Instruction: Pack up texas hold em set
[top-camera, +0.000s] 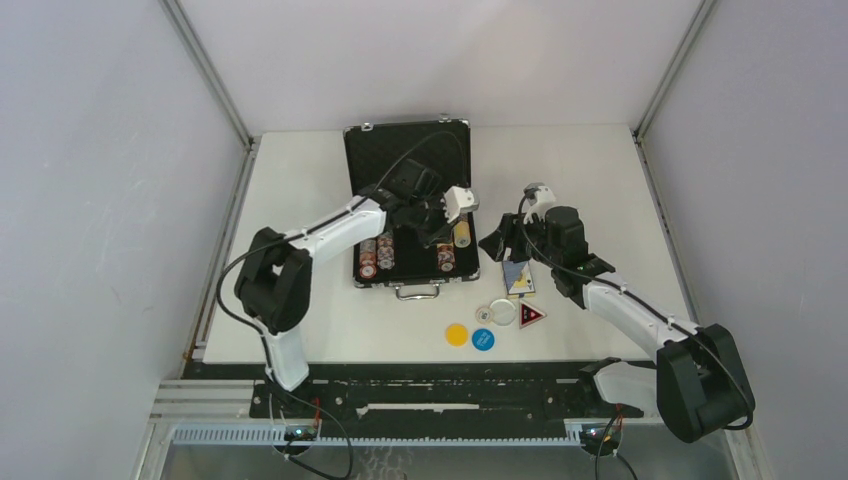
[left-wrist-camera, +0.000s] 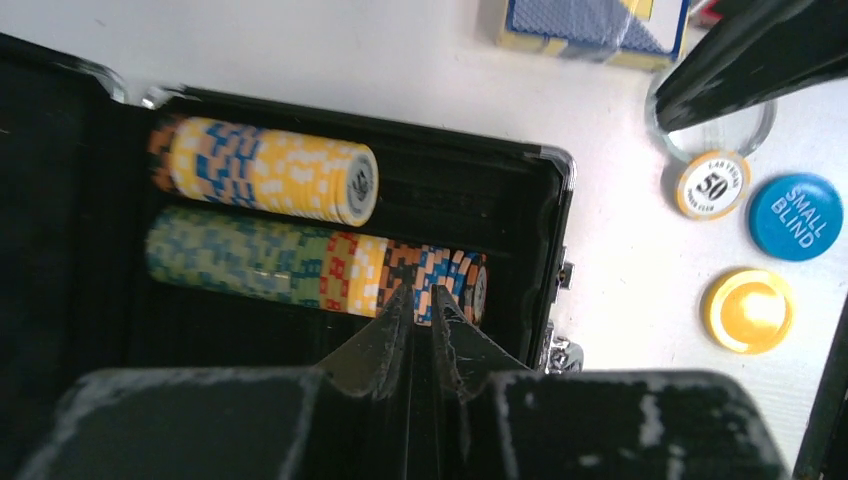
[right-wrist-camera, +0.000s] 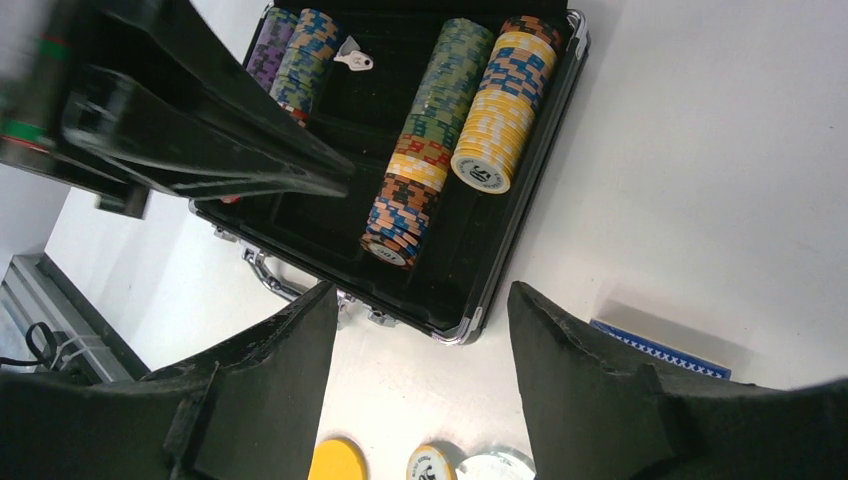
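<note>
The black briefcase (top-camera: 408, 150) lies open mid-table, its lid propped up at the back. Rows of poker chips (left-wrist-camera: 270, 180) fill its right side and more chips (top-camera: 376, 256) its left. My left gripper (left-wrist-camera: 420, 295) hovers over the lower chip row (left-wrist-camera: 310, 265), its jaws nearly together with only a slit and nothing between them. My right gripper (right-wrist-camera: 420, 300) is open and empty, above the table by the case's right front corner (right-wrist-camera: 470, 330). Beside it lie the card deck (top-camera: 518, 278), a yellow button (top-camera: 457, 334), a blue button (top-camera: 483, 339), a clear button (top-camera: 503, 312) and the triangle token (top-camera: 531, 316).
A loose white-and-yellow chip (left-wrist-camera: 712, 185) lies next to the clear button. A small silver key (right-wrist-camera: 353, 60) rests inside the case. The metal handle (top-camera: 418, 291) faces the arms. Grey walls enclose the table on three sides.
</note>
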